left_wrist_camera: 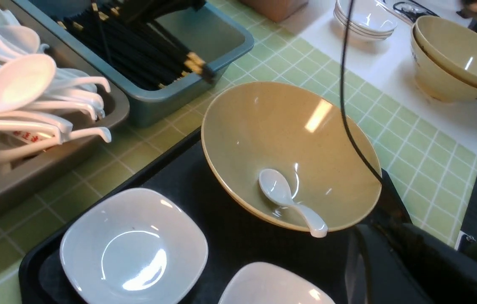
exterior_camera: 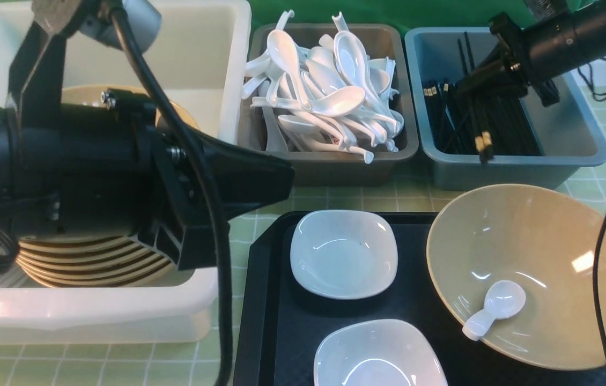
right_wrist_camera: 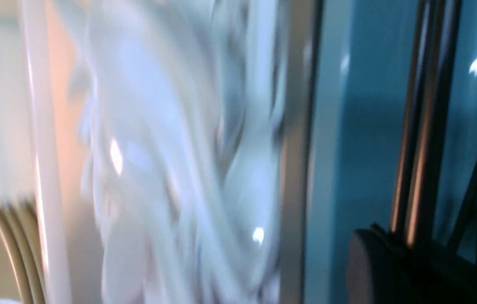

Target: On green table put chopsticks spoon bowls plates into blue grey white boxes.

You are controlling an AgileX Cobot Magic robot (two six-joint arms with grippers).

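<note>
The white box [exterior_camera: 94, 321] holds stacked tan plates [exterior_camera: 88, 262]. The left gripper [exterior_camera: 273, 179] juts past its right wall, shut and empty. Spoons [exterior_camera: 330, 102] heap the grey box [exterior_camera: 330, 166]. On the black tray [exterior_camera: 271, 300], a loose spoon [exterior_camera: 504, 300] lies in the tan bowl [exterior_camera: 523, 241]. The right gripper [exterior_camera: 474, 80] hangs over chopsticks [exterior_camera: 501, 128] in the blue box [exterior_camera: 496, 171], its grip unclear.

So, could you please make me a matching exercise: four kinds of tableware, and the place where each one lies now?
Things:
1. chopsticks
2. pile of spoons
3. single spoon
4. stack of tan dishes

Places:
A. white box
B. tan bowl
C. blue box
D. grey box

Pairs: 1-C, 2-D, 3-B, 4-A.
</note>
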